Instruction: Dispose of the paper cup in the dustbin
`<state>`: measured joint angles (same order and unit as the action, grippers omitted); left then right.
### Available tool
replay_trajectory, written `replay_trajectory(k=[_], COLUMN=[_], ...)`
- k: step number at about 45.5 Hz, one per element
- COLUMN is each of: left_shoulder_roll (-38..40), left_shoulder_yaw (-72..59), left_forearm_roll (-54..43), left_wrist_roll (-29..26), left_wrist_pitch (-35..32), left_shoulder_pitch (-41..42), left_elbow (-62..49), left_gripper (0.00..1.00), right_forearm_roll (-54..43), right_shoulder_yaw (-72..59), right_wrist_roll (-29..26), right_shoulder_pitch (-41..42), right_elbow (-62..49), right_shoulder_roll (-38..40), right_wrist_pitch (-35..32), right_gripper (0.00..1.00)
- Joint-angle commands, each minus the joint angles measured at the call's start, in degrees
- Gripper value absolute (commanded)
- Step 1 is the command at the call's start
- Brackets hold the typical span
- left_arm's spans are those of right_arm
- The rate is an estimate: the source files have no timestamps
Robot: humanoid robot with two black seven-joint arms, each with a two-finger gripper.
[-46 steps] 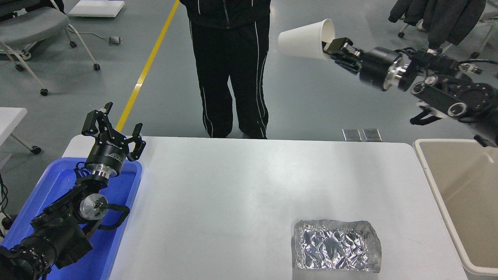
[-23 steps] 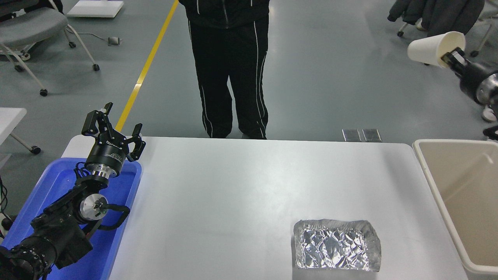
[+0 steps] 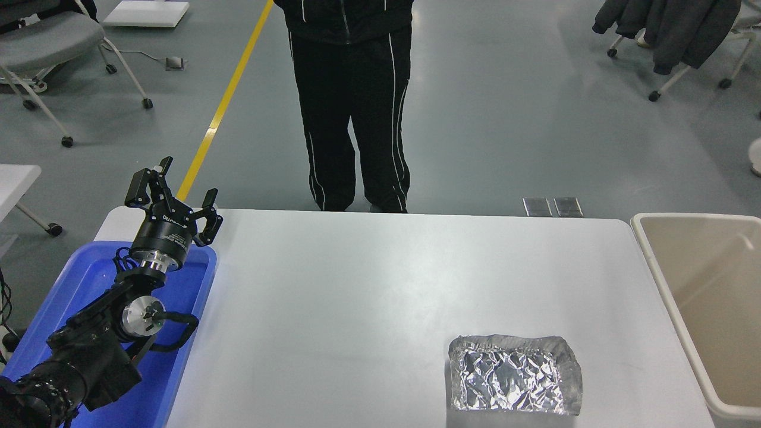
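neither the paper cup nor the right gripper shows in the head view, so their state can't be told, while the dustbin [image 3: 654, 261] sits just beside the table's [image 3: 368, 285] right edge, well apart from the spread, parked left gripper [image 3: 172, 184].

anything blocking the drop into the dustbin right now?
Nothing visible: the dustbin mouth is open, what shows of its inside is bare. The foil tray sits on the table, clear of it. Cup and right gripper are out of frame.
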<state>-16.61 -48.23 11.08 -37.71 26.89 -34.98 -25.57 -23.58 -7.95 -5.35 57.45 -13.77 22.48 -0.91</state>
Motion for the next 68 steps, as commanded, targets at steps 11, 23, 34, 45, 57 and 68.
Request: replay_trajectory(k=[11,23,34,45,57,68], left_shoulder_roll=[0.00,0.00,0.00,0.00,0.00,0.00], left_shoulder_yaw=[-0.02,-0.02,-0.02,-0.02,-0.02,-0.02], left_forearm_roll=[0.00,0.00,0.00,0.00,0.00,0.00], left_wrist_roll=[0.00,0.00,0.00,0.00,0.00,0.00], left_wrist_pitch=[0.00,0.00,0.00,0.00,0.00,0.00], left_shoulder_pitch=[0.00,0.00,0.00,0.00,0.00,0.00], left_elbow=[-0.01,0.08,-0.01,-0.01,-0.01,0.08], left_gripper=[1.00,1.00,1.00,1.00,1.00,1.00], right_forearm_roll=[0.99,0.99,0.99,0.99,0.99,0.99], right_shoulder_yaw=[0.13,1.09,1.18,1.18,0.21,1.27], right_wrist_roll=[-3.62,-3.35,-3.35,-3.27,-3.26,-3.26], right_shoulder_pitch=[-15.17,-19.30,-19.31,-19.22,-17.90,-12.55], right_elbow=[-0.38,2.52,2.70,2.61,2.70,2.96], right_shoulder_roll=[-4.37,-7.80,-8.24,-8.24,-8.15,-8.15], right_wrist_pitch=[2.58,2.76,2.76,4.60,12.87,12.34], right_gripper=[0.00,0.00,0.00,0.00,0.94,0.99])
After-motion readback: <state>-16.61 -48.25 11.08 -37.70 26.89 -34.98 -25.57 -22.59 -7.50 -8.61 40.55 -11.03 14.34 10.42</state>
